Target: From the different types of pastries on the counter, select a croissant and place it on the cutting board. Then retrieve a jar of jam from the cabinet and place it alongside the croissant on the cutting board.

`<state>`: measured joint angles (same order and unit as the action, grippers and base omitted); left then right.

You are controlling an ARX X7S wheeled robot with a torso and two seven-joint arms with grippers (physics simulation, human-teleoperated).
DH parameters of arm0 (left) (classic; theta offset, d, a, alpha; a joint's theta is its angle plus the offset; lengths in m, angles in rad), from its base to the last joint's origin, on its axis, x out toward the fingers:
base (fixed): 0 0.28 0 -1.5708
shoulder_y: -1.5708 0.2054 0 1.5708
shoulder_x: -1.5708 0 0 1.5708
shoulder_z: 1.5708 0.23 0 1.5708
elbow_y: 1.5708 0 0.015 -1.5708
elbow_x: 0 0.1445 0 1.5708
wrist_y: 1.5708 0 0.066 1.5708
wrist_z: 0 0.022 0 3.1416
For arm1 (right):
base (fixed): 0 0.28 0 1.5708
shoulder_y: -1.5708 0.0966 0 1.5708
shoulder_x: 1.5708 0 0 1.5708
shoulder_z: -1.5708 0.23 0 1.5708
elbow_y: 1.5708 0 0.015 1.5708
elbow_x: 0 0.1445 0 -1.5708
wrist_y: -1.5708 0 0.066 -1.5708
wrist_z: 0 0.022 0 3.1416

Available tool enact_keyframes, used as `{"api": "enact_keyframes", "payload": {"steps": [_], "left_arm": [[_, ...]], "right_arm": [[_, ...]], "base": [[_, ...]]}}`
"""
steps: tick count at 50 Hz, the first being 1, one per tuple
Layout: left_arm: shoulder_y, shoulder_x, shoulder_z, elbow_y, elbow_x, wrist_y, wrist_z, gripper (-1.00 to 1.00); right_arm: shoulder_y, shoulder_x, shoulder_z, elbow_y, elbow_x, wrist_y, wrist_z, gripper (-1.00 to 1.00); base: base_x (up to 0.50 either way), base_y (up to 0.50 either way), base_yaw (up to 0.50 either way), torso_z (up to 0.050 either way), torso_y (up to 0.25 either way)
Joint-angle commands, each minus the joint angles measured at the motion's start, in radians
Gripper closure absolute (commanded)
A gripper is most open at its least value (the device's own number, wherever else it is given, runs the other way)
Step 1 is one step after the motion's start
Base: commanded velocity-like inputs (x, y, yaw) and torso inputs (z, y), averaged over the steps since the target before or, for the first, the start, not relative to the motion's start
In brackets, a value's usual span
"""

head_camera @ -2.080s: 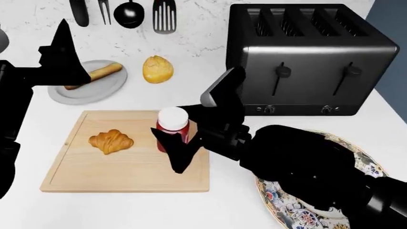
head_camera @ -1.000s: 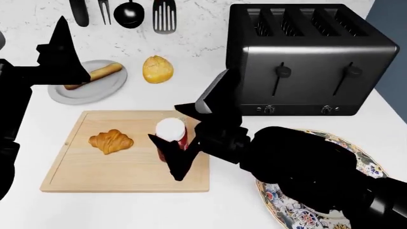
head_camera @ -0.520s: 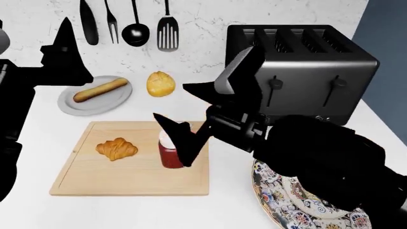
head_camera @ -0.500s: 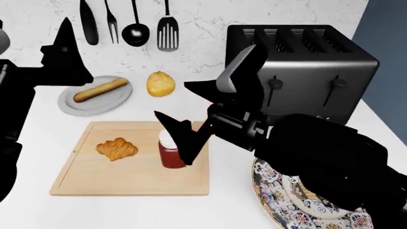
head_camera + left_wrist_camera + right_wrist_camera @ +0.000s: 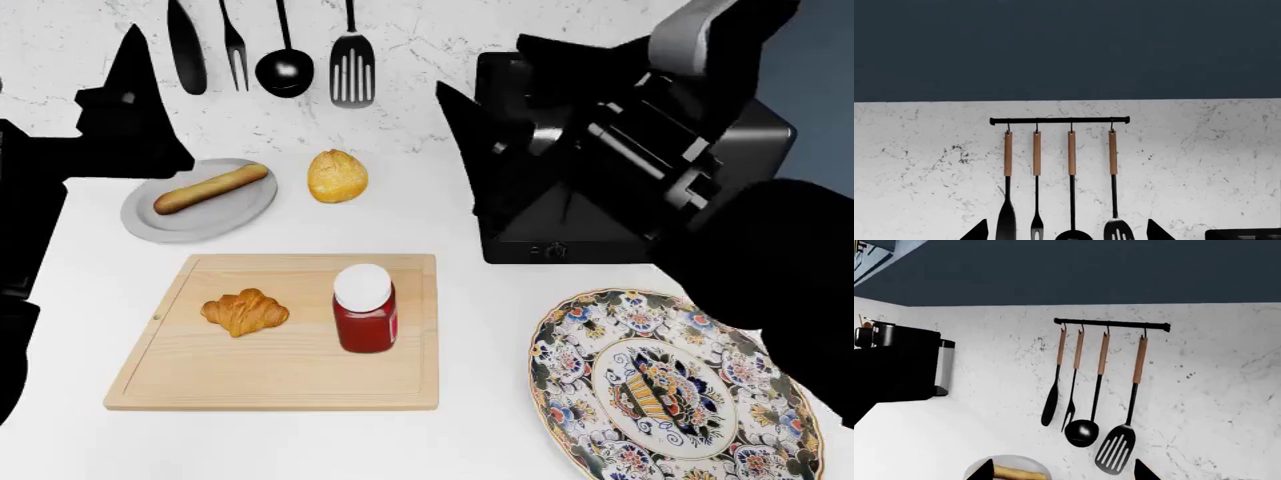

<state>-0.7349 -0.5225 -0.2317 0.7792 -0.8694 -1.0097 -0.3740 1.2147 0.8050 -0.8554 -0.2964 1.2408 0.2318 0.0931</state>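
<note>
The dark red jam jar with a round white lid [image 5: 364,309] stands upright on the light-wood cutting board [image 5: 274,380], below and left of my raised right gripper [image 5: 487,140], beside the small golden croissant [image 5: 244,311]. My right gripper's fingers are spread wide and empty. My left gripper [image 5: 127,95] hangs beyond the board by the grey plate with the brown bread stick [image 5: 200,190]; can't tell its opening.

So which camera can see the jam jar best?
The head view. The jar of jam stands upright on the cutting board, whole and unblocked, beside the croissant. Both wrist views point at the wall with the hanging utensils, so neither shows the jar at all.
</note>
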Motion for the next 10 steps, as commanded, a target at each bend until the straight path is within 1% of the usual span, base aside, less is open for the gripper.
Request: {"api": "enact_keyframes", "payload": {"steps": [1,5,10], "left_arm": [[-0.038,0.005,-0.045,0.039,-0.067,-0.033,-0.049,-1.0],[-0.054,0.013,-0.088,0.068,-0.118,-0.048,-0.087,-1.0],[-0.068,0.0,-0.153,0.097,-0.19,-0.066,-0.125,-1.0]], "right_arm": [[-0.043,0.106,0.097,-0.036,0.02,-0.098,0.061,-1.0],[-0.116,0.121,0.142,-0.039,0.02,-0.2,0.089,-1.0],[-0.187,0.115,0.186,-0.03,-0.001,-0.311,0.108,-1.0]], "base": [[0.0,0.0,0.0,0.0,0.0],[0.0,0.0,0.0,0.0,0.0],[0.0,0.0,0.0,0.0,0.0]]}}
